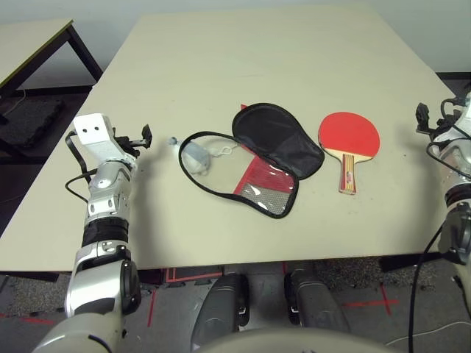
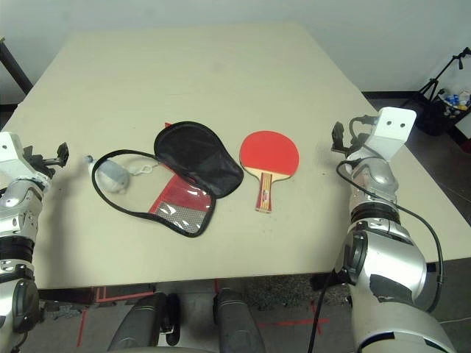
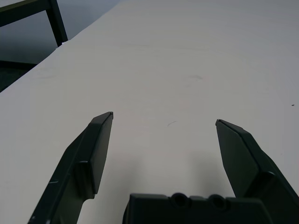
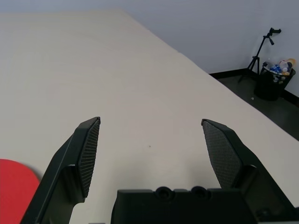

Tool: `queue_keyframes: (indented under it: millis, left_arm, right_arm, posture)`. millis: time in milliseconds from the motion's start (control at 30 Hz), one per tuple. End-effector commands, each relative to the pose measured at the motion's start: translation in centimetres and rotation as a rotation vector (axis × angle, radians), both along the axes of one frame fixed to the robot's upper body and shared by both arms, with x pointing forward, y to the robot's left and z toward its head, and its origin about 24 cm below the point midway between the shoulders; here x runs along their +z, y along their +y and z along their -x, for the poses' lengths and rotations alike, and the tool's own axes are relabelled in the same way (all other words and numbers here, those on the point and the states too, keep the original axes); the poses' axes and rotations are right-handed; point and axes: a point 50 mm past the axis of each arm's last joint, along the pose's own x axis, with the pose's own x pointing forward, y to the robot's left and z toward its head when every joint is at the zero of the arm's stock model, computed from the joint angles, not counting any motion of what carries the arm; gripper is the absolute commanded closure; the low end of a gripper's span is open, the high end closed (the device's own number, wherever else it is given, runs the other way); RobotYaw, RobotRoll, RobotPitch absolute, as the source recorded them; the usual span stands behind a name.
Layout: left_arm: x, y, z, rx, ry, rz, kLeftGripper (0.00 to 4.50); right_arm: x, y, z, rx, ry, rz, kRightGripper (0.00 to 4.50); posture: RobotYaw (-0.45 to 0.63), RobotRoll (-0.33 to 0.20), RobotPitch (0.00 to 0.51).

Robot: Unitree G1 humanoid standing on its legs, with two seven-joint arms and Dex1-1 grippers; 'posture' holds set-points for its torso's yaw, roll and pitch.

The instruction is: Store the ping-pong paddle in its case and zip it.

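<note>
The ping-pong paddle (image 1: 349, 136) lies flat at the table's middle right, red face up, with its striped wooden handle pointing toward me. Just left of it the case (image 1: 278, 141) lies unzipped: the black-lined flap is folded back and the red mesh half (image 1: 259, 180) with a white logo faces me. My left gripper (image 1: 145, 136) hovers open over bare table left of the case, fingers wide apart in the left wrist view (image 3: 164, 119). My right gripper (image 2: 338, 137) hangs open to the right of the paddle. Its wrist view (image 4: 150, 120) catches a red edge of the paddle (image 4: 14, 186).
A small grey pouch (image 1: 196, 156) on a white cord lies inside the case's open black rim, on its left side. A second table (image 1: 29, 37) stands at the back left. A tripod and a bin (image 2: 449, 95) stand on the floor at the far right.
</note>
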Motion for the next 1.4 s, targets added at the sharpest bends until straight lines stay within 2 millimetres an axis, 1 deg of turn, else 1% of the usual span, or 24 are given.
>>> queue_keyframes:
  millis: [33, 100, 267, 367, 500, 567, 667, 767, 900, 1000, 1133, 1233, 1400]
  left_arm:
    - [-0.6, 0.2, 0.2, 0.013, 0.018, 0.016, 0.01]
    - [-0.5, 0.0, -0.1, 0.001, 0.021, 0.017, 0.01]
    - [0.3, -0.4, -0.9, -0.032, 0.008, 0.006, 0.01]
    - [1.7, -0.5, -1.4, -0.074, -0.02, -0.023, 0.01]
    - [7.8, -1.1, -3.6, -0.202, -0.136, -0.057, 0.01]
    - [12.2, -2.2, -4.7, -0.349, -0.17, -0.095, 0.01]
    - [15.6, -3.3, -5.4, -0.481, -0.182, -0.139, 0.01]
    - [17.2, -4.9, -5.8, -0.616, -0.158, -0.181, 0.01]
    - [17.0, -7.5, -6.2, -0.807, -0.09, -0.236, 0.01]
    - [16.0, -9.5, -6.4, -0.929, -0.043, -0.264, 0.01]
    - [14.0, -12.3, -6.6, -1.071, 0.022, -0.3, 0.01]
    - [12.2, -14.1, -6.4, -1.169, 0.069, -0.292, 0.01]
    - [9.2, -16.6, -5.7, -1.287, 0.15, -0.279, 0.01]
  right_arm:
    - [-0.8, 0.1, 0.1, 0.005, 0.021, -0.03, 0.0]
    - [-0.9, 0.2, 0.1, 0.01, 0.023, -0.029, 0.0]
    - [-0.3, 0.0, 0.1, 0.012, 0.006, -0.025, 0.0]
    - [0.0, -0.1, 0.0, 0.009, 0.018, -0.02, 0.0]
    - [1.2, -0.3, -0.4, 0.007, 0.091, -0.013, 0.0]
    - [2.0, 0.4, -0.9, 0.047, 0.18, -0.03, 0.0]
    - [2.7, 2.2, -0.7, 0.113, 0.283, -0.05, 0.0]
    - [3.1, 4.5, 0.2, 0.185, 0.39, -0.037, 0.0]
    - [3.7, 7.0, 1.4, 0.224, 0.483, -0.038, 0.0]
    - [3.6, 8.9, 2.1, 0.259, 0.552, -0.042, 0.0]
    - [3.6, 10.9, 3.0, 0.291, 0.626, -0.038, 0.0]
    - [3.5, 12.3, 3.5, 0.322, 0.678, -0.05, 0.0]
    - [3.0, 13.4, 3.8, 0.34, 0.732, -0.055, 0.0]
  posture:
    - [-0.04, 0.0, 0.112]
    - [-0.05, 0.0, 0.112]
    - [-0.05, 0.0, 0.104]
    - [-0.03, 0.0, 0.094]
    - [-0.03, 0.0, 0.082]
    - [-0.04, 0.0, 0.062]
    - [-0.05, 0.0, 0.059]
    - [-0.07, 0.0, 0.057]
    - [-0.08, 0.0, 0.053]
    - [-0.09, 0.0, 0.054]
    - [-0.1, 0.0, 0.059]
    - [-0.11, 0.0, 0.062]
    - [-0.11, 0.0, 0.069]
